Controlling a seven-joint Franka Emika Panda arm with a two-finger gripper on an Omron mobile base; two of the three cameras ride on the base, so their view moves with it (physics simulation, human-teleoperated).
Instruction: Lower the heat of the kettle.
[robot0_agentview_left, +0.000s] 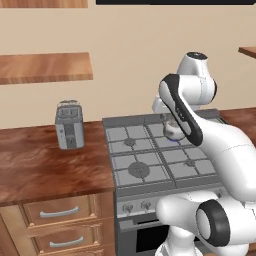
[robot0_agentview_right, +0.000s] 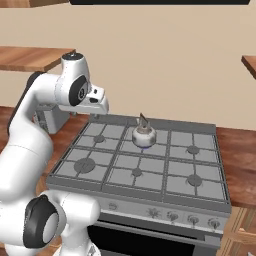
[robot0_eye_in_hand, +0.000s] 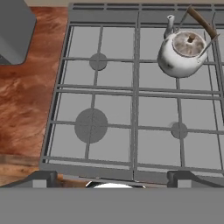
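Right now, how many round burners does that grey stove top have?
6 on the grey stove top: a back row of three, the stained white kettle covering the middle one, and a front row of three. None seem otherwise hidden.

I count one kettle (robot0_agentview_right: 144, 135), one toaster (robot0_agentview_left: 69, 125), one stove (robot0_agentview_right: 125, 177) with six burners, and two drawers (robot0_agentview_left: 59, 212).

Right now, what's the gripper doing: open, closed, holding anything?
Gripper: open, holding nothing, high above the stove; kettle untouched on its back burner.
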